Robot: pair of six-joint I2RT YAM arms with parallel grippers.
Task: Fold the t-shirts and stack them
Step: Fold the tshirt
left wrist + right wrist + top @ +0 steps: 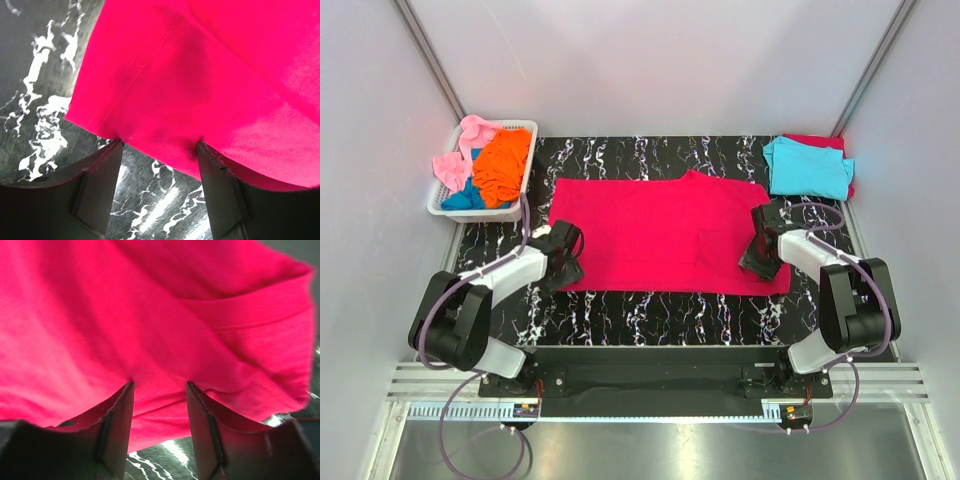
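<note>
The large crimson-red t-shirt (pixel 660 235) lies spread flat in the middle of the black marbled table (pixel 650 315). My left gripper (pixel 563 262) is at its near left corner. In the left wrist view the gripper (pixel 160 150) is open, its fingertips (pixel 107 165) touching the shirt's hem (pixel 165 100). My right gripper (pixel 760 255) is at the shirt's right edge. In the right wrist view it (pixel 160 385) is open, its fingertips (pixel 122 410) pressed against the crimson cloth (pixel 150 315). A folded cyan t-shirt (pixel 808 165) lies at the back right on a red cloth (pixel 817 141).
A white slotted basket (pixel 517 125) stands at the back left with an orange shirt (pixel 503 162), a pink one (pixel 460 150) and a blue one (pixel 465 197) heaped in it. White walls close in the table on three sides.
</note>
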